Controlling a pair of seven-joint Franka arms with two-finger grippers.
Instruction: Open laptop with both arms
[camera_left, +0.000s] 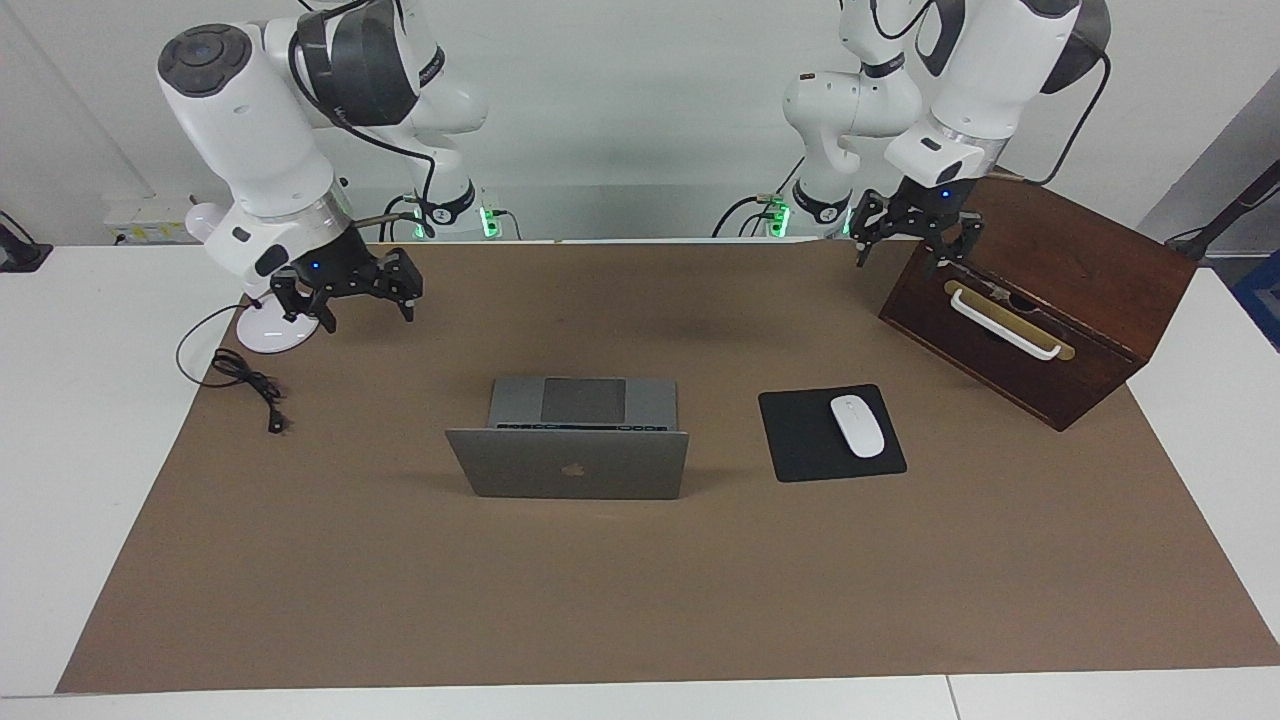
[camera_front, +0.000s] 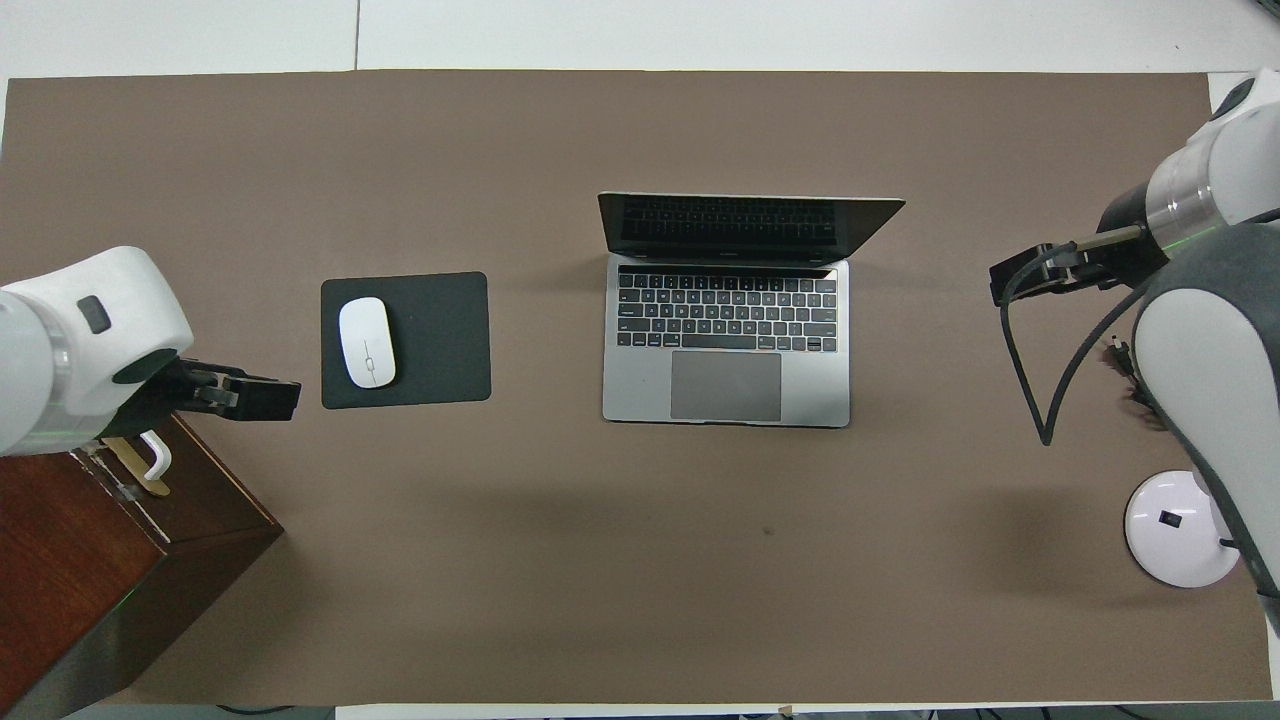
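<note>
The silver-grey laptop (camera_left: 570, 465) (camera_front: 725, 350) stands open in the middle of the brown mat, lid upright, dark screen and keyboard facing the robots. Neither gripper touches it. My left gripper (camera_left: 905, 255) (camera_front: 265, 398) hangs open and holds nothing, in the air over the edge of the wooden box toward the left arm's end. Over the mat beside the lamp base, toward the right arm's end, my right gripper (camera_left: 368, 315) (camera_front: 1010, 282) is open too, with nothing between its fingers.
A black mouse pad (camera_left: 800, 445) with a white mouse (camera_left: 857, 425) lies beside the laptop. A dark wooden box (camera_left: 1040, 290) with a white handle stands at the left arm's end. A white desk lamp (camera_left: 275, 330) and its black cable (camera_left: 245, 380) sit at the right arm's end.
</note>
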